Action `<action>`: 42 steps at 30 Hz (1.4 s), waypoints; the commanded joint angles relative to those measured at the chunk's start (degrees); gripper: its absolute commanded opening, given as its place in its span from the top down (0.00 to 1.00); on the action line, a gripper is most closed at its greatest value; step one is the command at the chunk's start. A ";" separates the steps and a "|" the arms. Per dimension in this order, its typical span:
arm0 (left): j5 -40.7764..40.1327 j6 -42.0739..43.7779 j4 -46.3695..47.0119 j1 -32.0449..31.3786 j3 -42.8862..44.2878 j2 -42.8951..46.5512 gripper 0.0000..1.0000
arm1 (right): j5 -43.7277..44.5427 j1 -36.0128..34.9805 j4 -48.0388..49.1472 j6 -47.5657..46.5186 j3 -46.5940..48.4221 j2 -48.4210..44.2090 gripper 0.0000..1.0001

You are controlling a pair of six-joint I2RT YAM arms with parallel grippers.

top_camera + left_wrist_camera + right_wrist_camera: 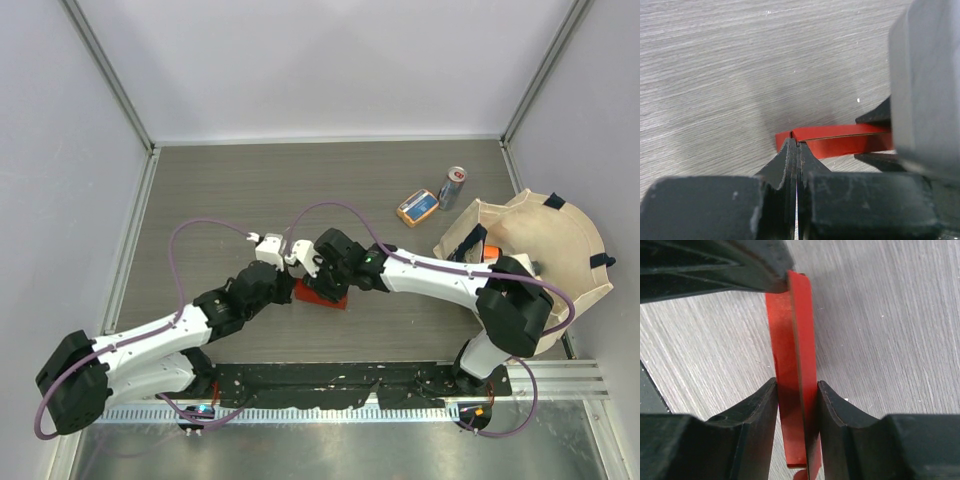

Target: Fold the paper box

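Observation:
The red paper box (322, 295) is held above the grey table between the two grippers. My left gripper (291, 288) is shut on the box's left end; in the left wrist view its fingers (790, 160) pinch the edge of the red box (840, 140). My right gripper (335, 283) is partly open around the box from the right; in the right wrist view its fingers (760, 405) flank both faces of the folded red box (796, 370). The left gripper's black finger (715, 265) shows at the box's far end there.
A small orange and blue pack (417, 206) and a drinks can (453, 187) lie at the back right. A cream cloth bag (540, 250) sits at the right edge. A black rail (330, 380) runs along the near edge.

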State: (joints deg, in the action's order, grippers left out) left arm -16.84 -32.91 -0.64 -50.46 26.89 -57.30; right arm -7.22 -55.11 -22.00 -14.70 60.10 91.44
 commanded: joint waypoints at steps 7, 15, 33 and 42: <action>-4.69 -3.13 -2.34 -0.96 -1.58 -0.27 1.00 | 2.21 1.41 2.84 13.81 -0.93 -3.98 0.37; -6.27 -2.95 -4.01 -0.96 -0.53 1.05 1.00 | 6.24 1.67 -0.84 29.51 -6.39 -18.83 0.33; -5.48 -3.57 -6.82 -1.05 4.04 -1.68 1.00 | 12.68 1.06 -11.66 44.93 -0.68 -16.73 0.64; -4.96 -3.66 -7.18 -1.05 4.31 -1.06 1.00 | 14.78 0.97 -9.91 43.27 -0.68 -14.89 0.64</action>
State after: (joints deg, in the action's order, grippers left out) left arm -21.45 -36.03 -5.91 -51.27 29.36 -58.74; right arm 5.13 -53.89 -34.24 28.97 57.01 75.64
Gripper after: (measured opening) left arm 0.010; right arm 0.361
